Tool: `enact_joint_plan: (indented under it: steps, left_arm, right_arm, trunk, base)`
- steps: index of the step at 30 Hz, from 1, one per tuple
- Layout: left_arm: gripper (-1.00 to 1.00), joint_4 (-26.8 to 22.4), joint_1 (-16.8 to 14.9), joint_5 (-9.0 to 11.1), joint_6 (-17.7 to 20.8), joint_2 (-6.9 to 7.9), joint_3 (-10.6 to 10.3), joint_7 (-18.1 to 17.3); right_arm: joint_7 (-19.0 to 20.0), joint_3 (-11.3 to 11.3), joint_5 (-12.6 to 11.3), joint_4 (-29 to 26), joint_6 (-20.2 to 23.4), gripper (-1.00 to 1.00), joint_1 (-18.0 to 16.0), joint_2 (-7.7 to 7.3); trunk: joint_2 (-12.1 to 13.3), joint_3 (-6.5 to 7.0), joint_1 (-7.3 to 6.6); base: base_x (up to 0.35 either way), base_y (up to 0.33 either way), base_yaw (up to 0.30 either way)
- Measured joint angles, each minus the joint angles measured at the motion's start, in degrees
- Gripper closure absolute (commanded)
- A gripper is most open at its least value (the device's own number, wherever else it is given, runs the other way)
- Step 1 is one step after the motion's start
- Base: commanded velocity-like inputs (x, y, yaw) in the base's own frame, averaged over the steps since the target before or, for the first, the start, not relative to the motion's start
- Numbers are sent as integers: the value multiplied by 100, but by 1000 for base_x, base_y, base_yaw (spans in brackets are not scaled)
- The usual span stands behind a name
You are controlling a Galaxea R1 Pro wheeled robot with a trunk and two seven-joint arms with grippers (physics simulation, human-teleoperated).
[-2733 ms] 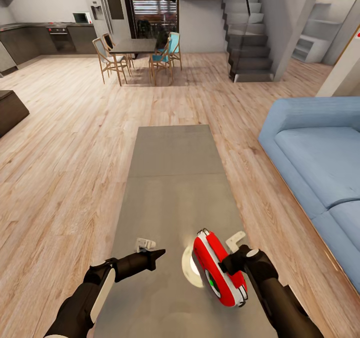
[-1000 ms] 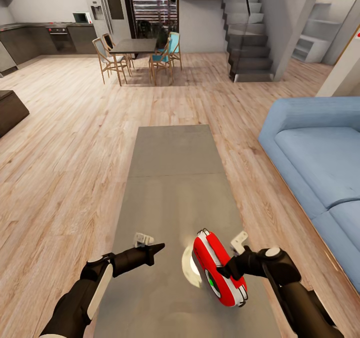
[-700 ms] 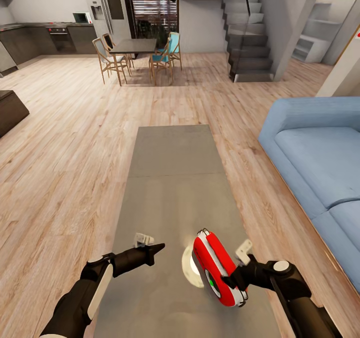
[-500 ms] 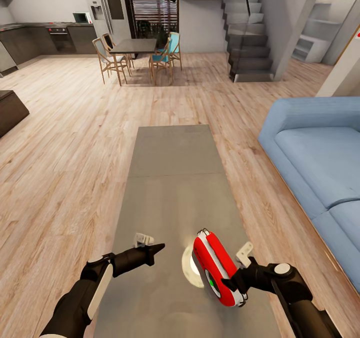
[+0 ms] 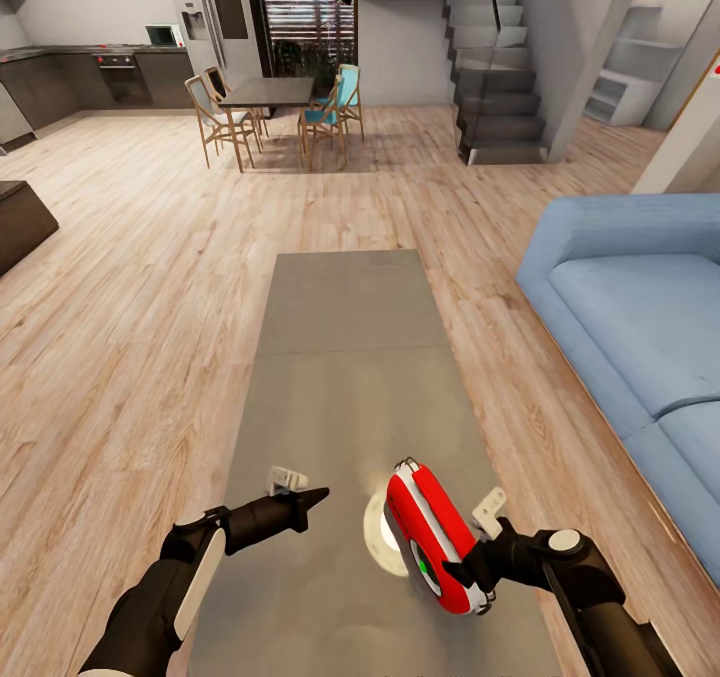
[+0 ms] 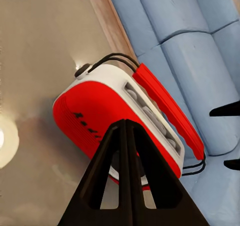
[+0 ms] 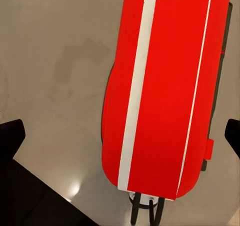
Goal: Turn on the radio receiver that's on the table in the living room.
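Note:
The radio receiver (image 5: 437, 535), red with a white band, stands on the near end of the grey-taupe table (image 5: 350, 357); a small green light shows on its near face. My right gripper (image 5: 466, 567) is against the radio's right side near its close end. In the right wrist view that gripper (image 7: 122, 131) is open, its dark fingertips (image 7: 11, 131) spread wide at both edges with the red radio (image 7: 165, 86) lying between them. My left gripper (image 5: 318, 499) hovers left of the radio, shut, and its joined fingers (image 6: 125, 136) point at the radio (image 6: 120, 121).
A light blue sofa (image 5: 640, 327) runs along the table's right side. Wood floor lies to the left, with a dark cabinet (image 5: 20, 222) at the left edge. Far back are a dining table with chairs (image 5: 265, 92), the kitchen and stairs (image 5: 495, 67).
Over the last seconds my right arm swung outward to the right and its gripper slid along the radio toward its near end. In the last half second nothing has moved. The left arm stays still.

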Motion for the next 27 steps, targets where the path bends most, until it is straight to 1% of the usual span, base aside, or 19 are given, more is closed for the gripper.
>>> enact_joint_plan:
  steps: [5,18,22,27]
  left_arm:
    - [100,-5,0,-5,6,0,-1,16]
    - [100,-5,0,-3,-2,0,-1,20]
    - [100,12,0,-1,-6,0,-1,21]
    - [100,16,0,0,-7,-6,-1,21]
  right_arm:
    - [-2,0,-1,7,0,-100,0,0]
    - [-9,0,-1,9,0,-100,0,1]
    - [-10,0,-2,9,0,-100,0,2]
    - [-19,0,-4,15,-59,-100,0,7]
  trunk:
    - [0,0,0]
    - [0,0,0]
    - [0,0,0]
    - [0,0,0]
  base:
    - [-150,-68,0]
    - [-254,-121,0]
    - [-120,-32,0]
    - [-32,-7,0]
